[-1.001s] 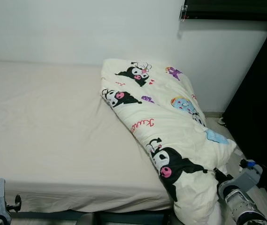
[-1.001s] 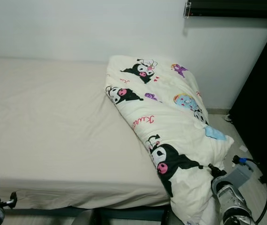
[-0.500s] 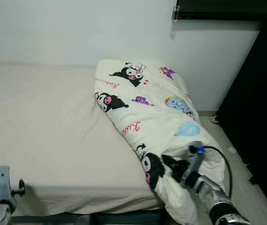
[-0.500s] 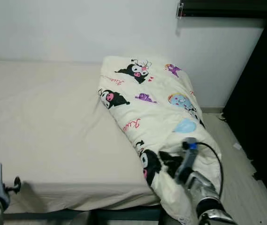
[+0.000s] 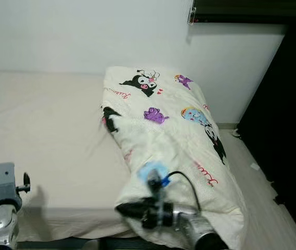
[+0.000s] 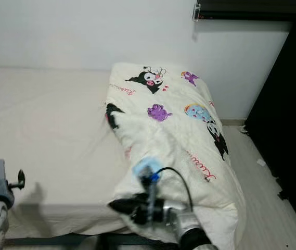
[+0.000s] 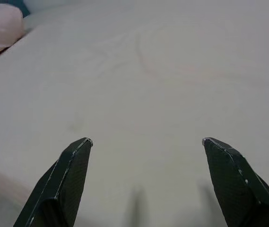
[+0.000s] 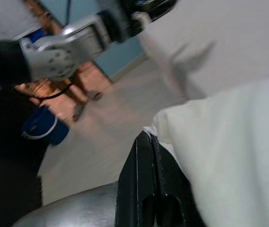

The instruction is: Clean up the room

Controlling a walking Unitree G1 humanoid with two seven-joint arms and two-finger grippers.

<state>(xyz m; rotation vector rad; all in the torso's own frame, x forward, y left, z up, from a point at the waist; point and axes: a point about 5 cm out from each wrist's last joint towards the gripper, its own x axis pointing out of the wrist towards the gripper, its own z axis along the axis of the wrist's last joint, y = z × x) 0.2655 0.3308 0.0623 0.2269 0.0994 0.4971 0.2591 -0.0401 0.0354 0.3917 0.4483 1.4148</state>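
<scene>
**Drag the duvet square across the bed**

Head views: the printed duvet (image 5: 174, 135) lies bunched along the bed's (image 5: 49, 135) right side, its near corner pinched in the right claw (image 5: 132, 211). I'd pull low and level toward the bare sheet.

Left wrist view: the left claw (image 7: 146, 179) hangs released over the sheet.

Right wrist view: fingers (image 8: 141, 189) clenched on white fabric; keep that grip firm.

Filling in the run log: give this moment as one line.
right gripper: shut on quilt, drawing its lower end across the bed | left gripper: open above the sheet | quilt: partly folded
</scene>
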